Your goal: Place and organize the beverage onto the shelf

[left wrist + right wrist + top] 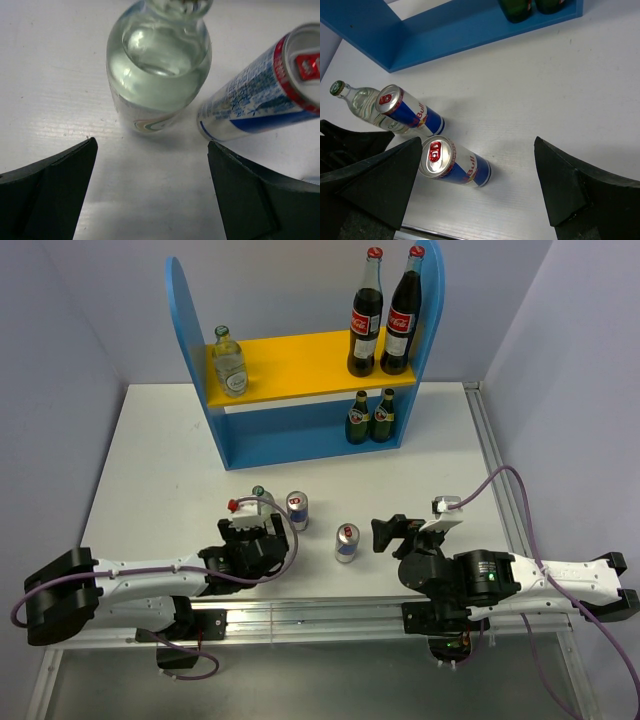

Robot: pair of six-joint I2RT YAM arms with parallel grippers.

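L arm lies low along near edge of table (170,460). Left gripper (152,145) points twd the back, fingers spread wide, gripping nothing. Clear bottle (159,65) w/ green cap stands just ahead of the tips, not touching them. R arm is folded at near edge. Right gripper (478,144) also gapes wide, empty, aimed twd the back. First can (410,111) upright just beside clear bottle. Second can (455,162) upright, nearer R gripper, apart from first. Shelf (190,320) at back of table. Upper yellow board has second clear bottle (229,360) at L end and cola bottles (365,315) x2 side by side at R end. Lower level has dark green bottles (357,420) x2 at R end.
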